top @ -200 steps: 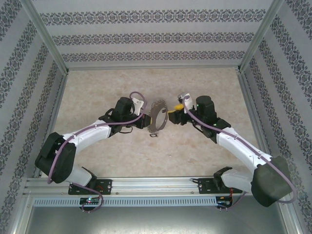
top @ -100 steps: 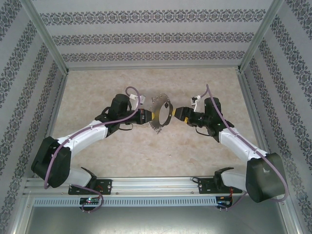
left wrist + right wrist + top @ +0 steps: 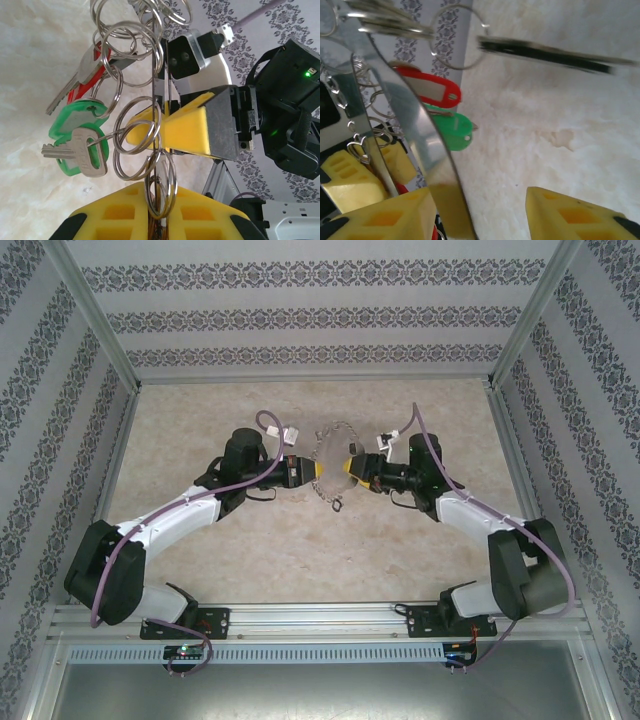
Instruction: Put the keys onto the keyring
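Grey keyring (image 3: 334,427) hangs between my inward-stretched arms (image 3: 190,510): left gripper (image 3: 315,471) pinches its rim, right gripper (image 3: 352,470) gapes around the opposite rim. Loop lies roughly flat, edge-on to both; keys (image 3: 335,502) dangle beneath it.

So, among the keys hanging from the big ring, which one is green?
The lowest one: the green key hangs under the red key, with a plain silver key lying across it.
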You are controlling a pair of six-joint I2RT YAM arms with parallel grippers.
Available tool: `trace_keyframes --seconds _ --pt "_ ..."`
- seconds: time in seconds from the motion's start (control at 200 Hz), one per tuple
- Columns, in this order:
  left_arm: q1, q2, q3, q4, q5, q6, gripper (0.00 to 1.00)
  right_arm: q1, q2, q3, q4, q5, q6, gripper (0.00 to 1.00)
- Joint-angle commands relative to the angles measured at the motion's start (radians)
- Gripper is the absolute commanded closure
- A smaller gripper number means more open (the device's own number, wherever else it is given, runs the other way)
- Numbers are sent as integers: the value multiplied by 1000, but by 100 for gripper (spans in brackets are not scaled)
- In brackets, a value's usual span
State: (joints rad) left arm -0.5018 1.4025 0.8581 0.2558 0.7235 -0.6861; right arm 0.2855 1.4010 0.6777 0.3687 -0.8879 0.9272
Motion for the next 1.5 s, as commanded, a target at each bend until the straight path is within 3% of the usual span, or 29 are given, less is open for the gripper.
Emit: trace_keyframes --seconds 0.0,0.055,0.085,0.155,0.24,0.35,0.5,0.645,0.889,1.159,1.214,1.284,1.354,1.409,1.494 --pt "15 13 36 89 11 -22 100 16 11 51 86 -62 29 69" --pt "20 21 32 86 -8 -27 96 14 20 58 75 -62 36 85" --pt "24 24 32 67 -26 -28 89 13 27 63 62 -59 39 90" --pt "43 20 39 3 -73 -7 80 13 43 75 8 -53 32 95" --pt "73 3 17 -6 -108 -14 59 12 53 83 -65 -30 16 100" --pt "120 -31 -5 -44 -128 6 44 14 50 144 -303 19 -100 100" --pt "185 -97 -42 -113 -162 35 41 20 62 291 -665 104 -274 100" --pt "223 -147 -49 -213 -218 95 37 75 122 562 -1110 289 -478 100" --pt "255 -183 -65 -243 -277 122 36 245 384 1082 -1786 611 -744 100" --pt "286 -232 -88 -253 -340 148 31 358 423 1276 -1870 814 -796 100" --pt "287 -265 -104 -257 -389 159 25 382 431 1321 -1905 901 -821 100" --pt "290 -314 -129 -279 -466 170 1 406 442 1374 -1968 1009 -878 100" --pt "294 -371 -154 -293 -535 178 0 410 445 1405 -2014 1064 -923 100" --pt "299 -405 -163 -309 -572 184 0 404 434 1412 -2012 1034 -960 100" --pt "309 -426 -159 -355 -606 199 0 401 399 1399 -1946 859 -1003 100"
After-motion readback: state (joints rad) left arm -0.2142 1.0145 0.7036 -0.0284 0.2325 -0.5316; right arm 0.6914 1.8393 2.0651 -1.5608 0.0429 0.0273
